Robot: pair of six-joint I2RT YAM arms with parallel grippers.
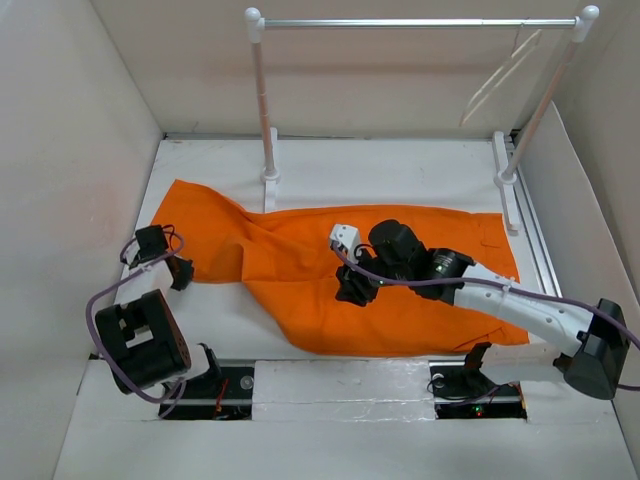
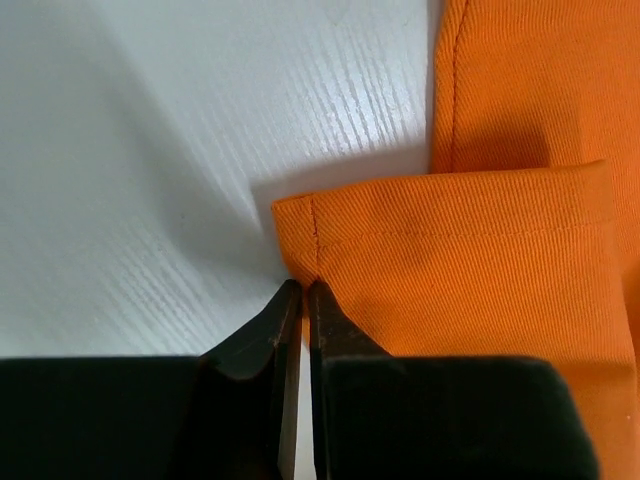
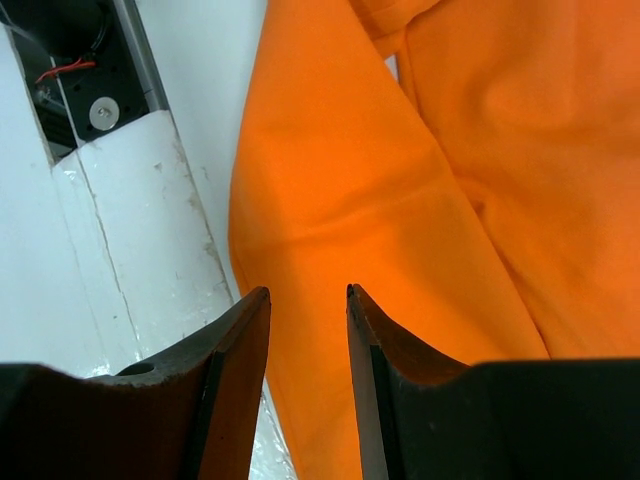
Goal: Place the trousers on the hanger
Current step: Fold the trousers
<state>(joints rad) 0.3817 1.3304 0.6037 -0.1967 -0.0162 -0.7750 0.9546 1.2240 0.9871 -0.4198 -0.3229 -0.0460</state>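
Observation:
The orange trousers [image 1: 290, 250] lie spread flat across the white table, legs reaching to the left. The cream-white hanger [image 1: 492, 80] hangs from the right end of the rack's bar, far from both grippers. My left gripper [image 1: 183, 272] sits at the left leg end. In the left wrist view it [image 2: 302, 285] is shut, its tips pinching the hem corner of the trousers [image 2: 470, 260]. My right gripper [image 1: 352, 292] hovers over the middle of the cloth. In the right wrist view it [image 3: 308, 292] is open and empty above the trousers [image 3: 340, 170], near their front edge.
A white-posted rack with a silver bar [image 1: 415, 22] stands at the back, its posts [image 1: 262, 100] on feet at the table's far side. A rail [image 1: 530, 230] runs along the right edge. White walls close in on the left, back and right.

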